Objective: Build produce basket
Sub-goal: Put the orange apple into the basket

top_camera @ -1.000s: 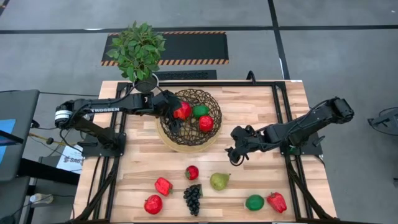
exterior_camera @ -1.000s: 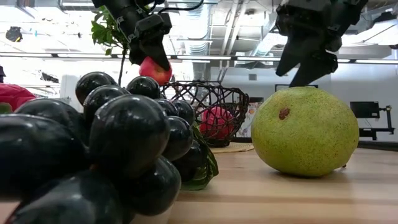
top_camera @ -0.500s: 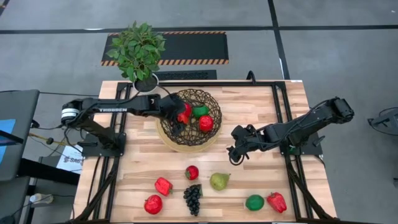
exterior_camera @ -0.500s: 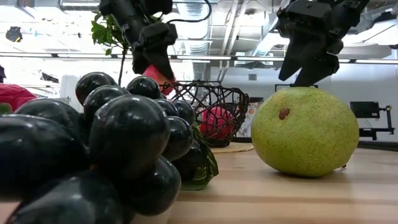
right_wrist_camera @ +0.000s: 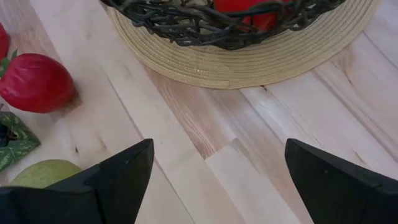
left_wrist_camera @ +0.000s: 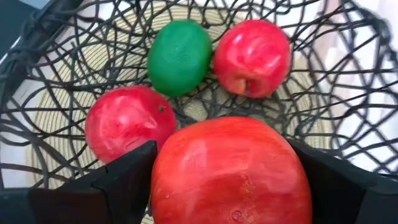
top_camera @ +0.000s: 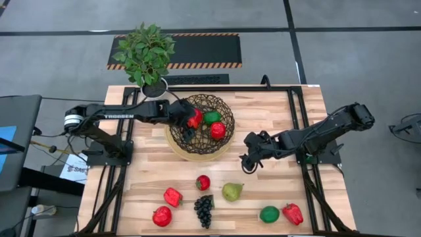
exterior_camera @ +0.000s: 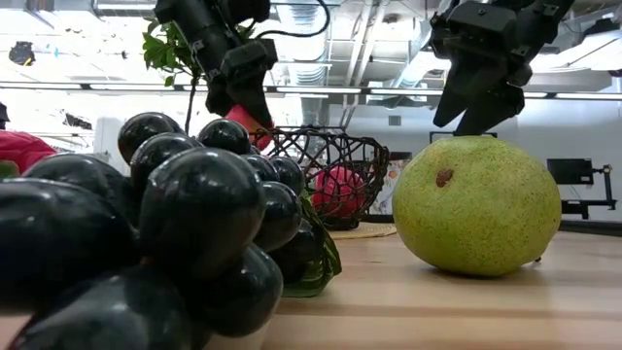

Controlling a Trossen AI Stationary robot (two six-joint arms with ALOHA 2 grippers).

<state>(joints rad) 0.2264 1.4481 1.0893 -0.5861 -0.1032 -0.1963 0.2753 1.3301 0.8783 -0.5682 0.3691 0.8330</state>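
The left gripper (left_wrist_camera: 230,186) hangs over the left side of the basket (top_camera: 227,141), its fingers grasping a red apple (left_wrist_camera: 231,171). The basket sits in the far middle of the desk (top_camera: 276,191). Inside it lie two more red fruits (left_wrist_camera: 127,121) and a green lime (left_wrist_camera: 179,56).

The step in hand looks like putting this apple into the basket. Next, the fingers should let go over a bare spot so the apple drops in and does not knock the other fruits.

The right gripper (top_camera: 247,162) waits just right of the basket, above the desk, with its fingers spread wide and nothing between them.

More produce lies on the near side of the desk. There is a strawberry (top_camera: 203,182), a yellow-green pear (top_camera: 231,191), a bunch of dark grapes (top_camera: 204,209), two red pieces on the left (top_camera: 172,197), a green lime (top_camera: 269,214) and a red pepper (top_camera: 293,212) on the right. So a lot of the job is not yet done. The right gripper is nearest the pear, so that may be a good one for it to pick
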